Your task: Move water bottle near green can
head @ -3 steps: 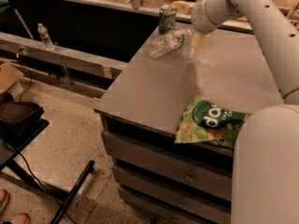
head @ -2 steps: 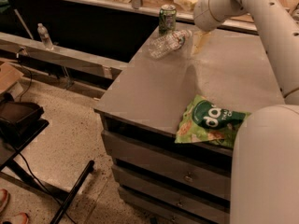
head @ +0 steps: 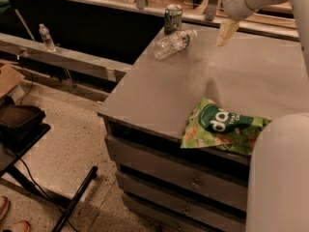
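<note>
The water bottle (head: 174,43) is clear with a white cap and lies on its side at the far left of the grey table top (head: 193,91), cap pointing right. The green can (head: 173,18) stands upright just behind it, almost touching. My gripper (head: 225,33) hangs above the table to the right of the bottle's cap, apart from it and holding nothing that I can see.
A green snack bag (head: 222,127) lies at the table's front right edge, above the drawers (head: 183,178). A small upright bottle (head: 46,36) stands on a ledge far left. A black stand (head: 19,129) is on the floor at left.
My gripper has moved right and slightly up, away from the water bottle. The bottle and can have not moved.
</note>
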Tool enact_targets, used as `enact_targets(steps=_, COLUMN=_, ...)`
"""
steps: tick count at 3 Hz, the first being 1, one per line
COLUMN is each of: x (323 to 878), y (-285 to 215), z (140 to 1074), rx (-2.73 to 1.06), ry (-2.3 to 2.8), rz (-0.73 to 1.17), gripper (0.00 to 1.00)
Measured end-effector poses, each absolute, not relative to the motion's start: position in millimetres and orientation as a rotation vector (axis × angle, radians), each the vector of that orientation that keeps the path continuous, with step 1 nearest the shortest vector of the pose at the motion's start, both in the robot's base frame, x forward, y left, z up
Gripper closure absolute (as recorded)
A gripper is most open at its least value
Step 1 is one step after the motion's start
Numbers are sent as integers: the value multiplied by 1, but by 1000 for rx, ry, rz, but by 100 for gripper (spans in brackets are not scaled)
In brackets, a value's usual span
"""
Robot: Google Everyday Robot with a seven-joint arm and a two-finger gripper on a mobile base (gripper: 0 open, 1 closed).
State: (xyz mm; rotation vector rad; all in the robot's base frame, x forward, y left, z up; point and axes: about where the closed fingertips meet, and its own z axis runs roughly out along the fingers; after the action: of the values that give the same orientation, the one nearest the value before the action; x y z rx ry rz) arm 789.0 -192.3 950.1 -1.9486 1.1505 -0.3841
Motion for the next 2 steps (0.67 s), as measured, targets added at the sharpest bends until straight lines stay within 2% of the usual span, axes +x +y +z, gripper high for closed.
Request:
enact_targets(steps=1, x=764, y=-234, z=976, rx=-1901, ry=1205, rz=-434, gripper=0)
enact_targets(steps=2, x=732, y=-252, z=996, rx=-1926, ry=1236, rz=-468, gripper=0)
